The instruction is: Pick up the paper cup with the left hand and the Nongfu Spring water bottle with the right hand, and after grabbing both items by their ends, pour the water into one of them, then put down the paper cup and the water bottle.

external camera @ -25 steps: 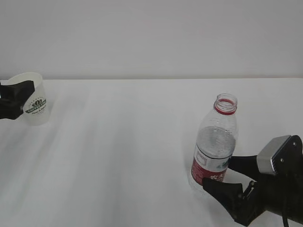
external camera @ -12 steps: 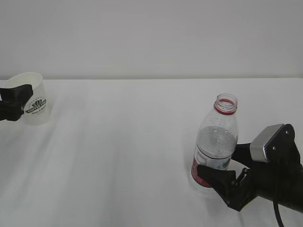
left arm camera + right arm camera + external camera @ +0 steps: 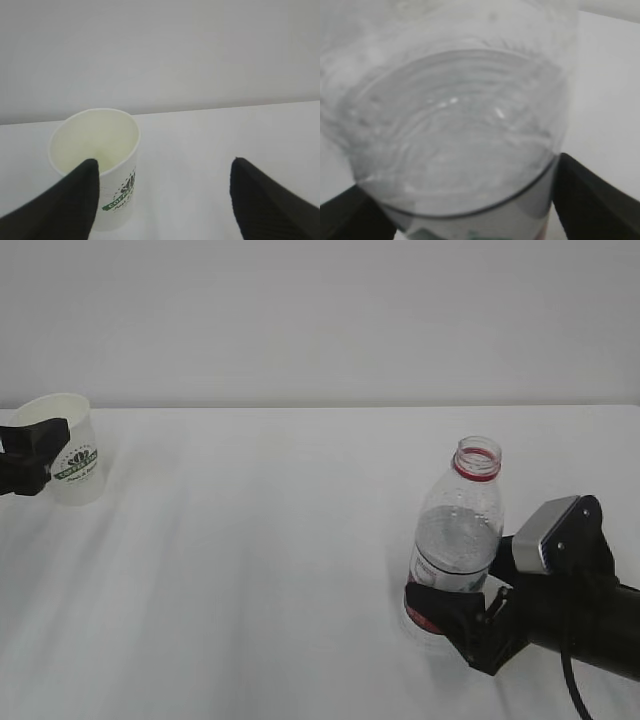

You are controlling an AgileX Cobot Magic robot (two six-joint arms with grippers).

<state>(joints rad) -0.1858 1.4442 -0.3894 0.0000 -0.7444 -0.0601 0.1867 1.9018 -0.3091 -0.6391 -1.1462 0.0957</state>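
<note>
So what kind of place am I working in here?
Likely a lab or test bench, not a home: a bare white table against a blank pale wall, with only a paper cup and an uncapped water bottle set out.

The cup (image 3: 68,462) stands near the bench's (image 3: 270,550) far left edge; the bottle (image 3: 455,540) stands well apart, toward the near right corner.

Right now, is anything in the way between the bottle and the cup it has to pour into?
Nothing visible. Bare white table lies between the Nongfu Spring water bottle on the right and the paper cup at far left. The bottle has no cap, and the cup's mouth faces up.
</note>
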